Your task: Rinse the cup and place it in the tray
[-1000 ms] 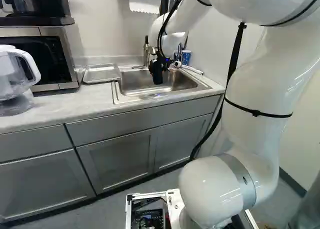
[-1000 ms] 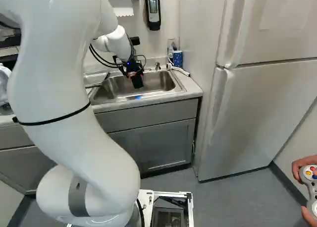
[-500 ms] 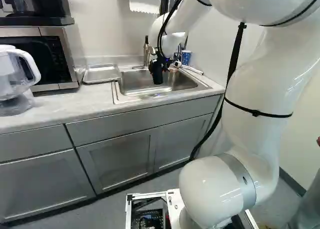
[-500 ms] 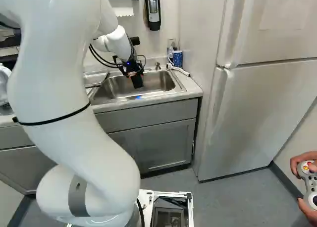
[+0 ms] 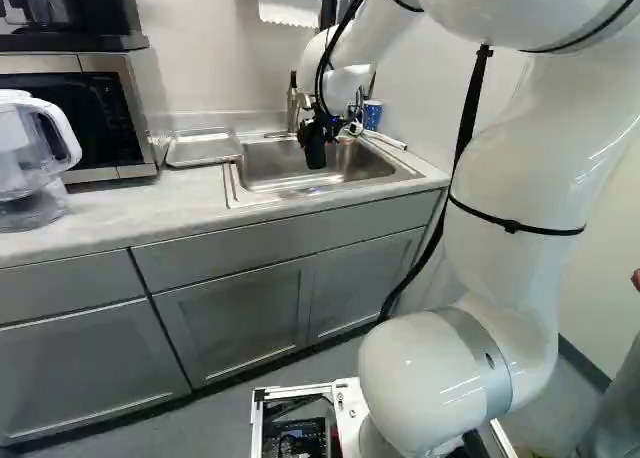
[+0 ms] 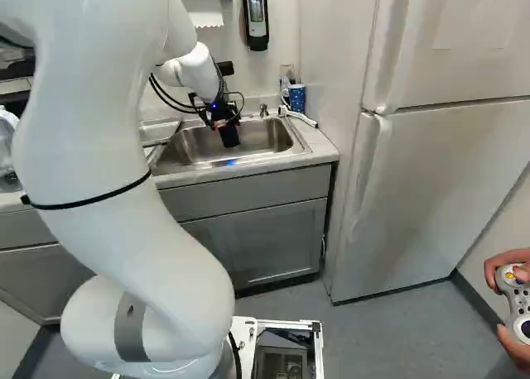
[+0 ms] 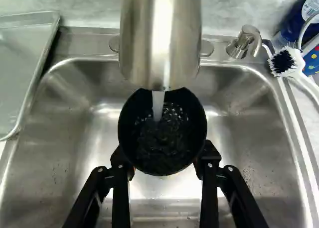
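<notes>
Cup [image 7: 162, 161] first: we have it in the sink [image 5: 384, 175], clamped from two sides between our fingers [image 7: 119, 161], its open mouth under the tap [image 7: 160, 44]. Water [image 7: 158, 106] runs from the tap into it, and we see bubbles inside.

From left to right in the left base view, we see a clear pitcher [image 5: 38, 163] on the bench [image 5: 110, 218], at the view's edge. Next comes the microwave [image 5: 108, 128], with a black machine [image 5: 75, 3] on top. Then the metal tray [image 5: 204, 148] lies flat on the bench, between the microwave and the sink, just beside the sink. Our arm [image 5: 520, 208] reaches over the bench to the sink, and a paper towel [image 5: 290, 3] hangs on the wall behind.

Past the tap, we find the small dispenser [image 7: 240, 45] on the sink's back rim, then a white brush [image 7: 294, 66] near the corner. The blue cup [image 6: 296, 98] stands just behind the brush. Rightmost, in the right base view, we have the fridge [image 6: 439, 180].
</notes>
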Tool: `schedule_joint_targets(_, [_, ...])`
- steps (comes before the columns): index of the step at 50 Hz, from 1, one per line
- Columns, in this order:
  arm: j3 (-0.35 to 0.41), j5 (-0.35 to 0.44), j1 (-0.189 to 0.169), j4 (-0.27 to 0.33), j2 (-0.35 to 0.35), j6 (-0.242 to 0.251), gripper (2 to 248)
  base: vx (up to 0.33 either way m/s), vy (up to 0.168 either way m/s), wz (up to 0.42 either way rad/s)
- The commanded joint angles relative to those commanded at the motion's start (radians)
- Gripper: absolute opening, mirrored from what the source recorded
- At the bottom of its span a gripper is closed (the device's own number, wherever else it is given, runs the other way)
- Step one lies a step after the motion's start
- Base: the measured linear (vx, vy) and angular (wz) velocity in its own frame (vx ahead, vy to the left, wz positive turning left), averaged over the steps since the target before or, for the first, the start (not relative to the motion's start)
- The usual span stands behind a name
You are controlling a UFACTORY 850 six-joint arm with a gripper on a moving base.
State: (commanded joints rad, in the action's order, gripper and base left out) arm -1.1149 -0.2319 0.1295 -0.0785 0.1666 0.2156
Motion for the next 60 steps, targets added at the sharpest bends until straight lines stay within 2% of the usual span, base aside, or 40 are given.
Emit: schedule_joint_targets(60, [0.0, 0.0, 0.0, 0.0, 0.0, 0.0, 124, 0.0, 0.0, 0.0])
